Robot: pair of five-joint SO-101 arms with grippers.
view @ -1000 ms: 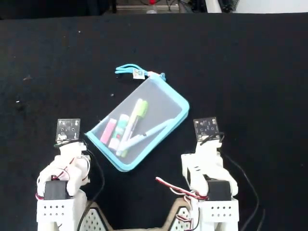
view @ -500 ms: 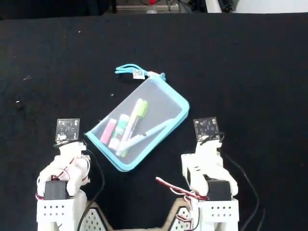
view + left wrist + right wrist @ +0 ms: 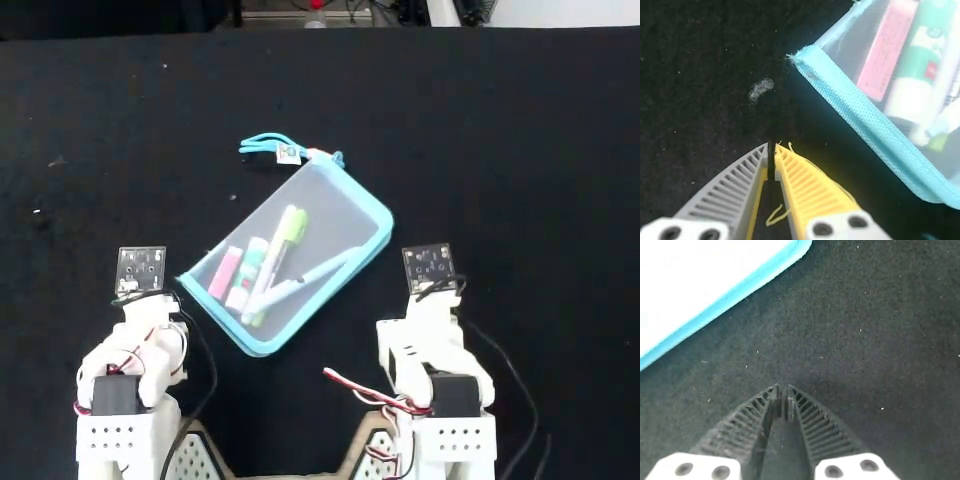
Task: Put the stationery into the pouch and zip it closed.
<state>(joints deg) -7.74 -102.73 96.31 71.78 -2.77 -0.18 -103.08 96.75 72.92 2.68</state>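
One pouch [image 3: 345, 215], four stationery items [image 3: 286, 235]

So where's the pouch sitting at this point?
In the high view the pouch lies diagonally on the table, slightly left of centre, one corner close to the left gripper, a long edge near the right gripper.

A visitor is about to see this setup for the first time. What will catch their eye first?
The light-blue translucent pouch stands out first, lying slanted on the black table, with a green highlighter, a white pen and a pink item visible inside. Next come the left pincer and the right pincer, both shut and empty, low over the table, each close to the pouch's edge.
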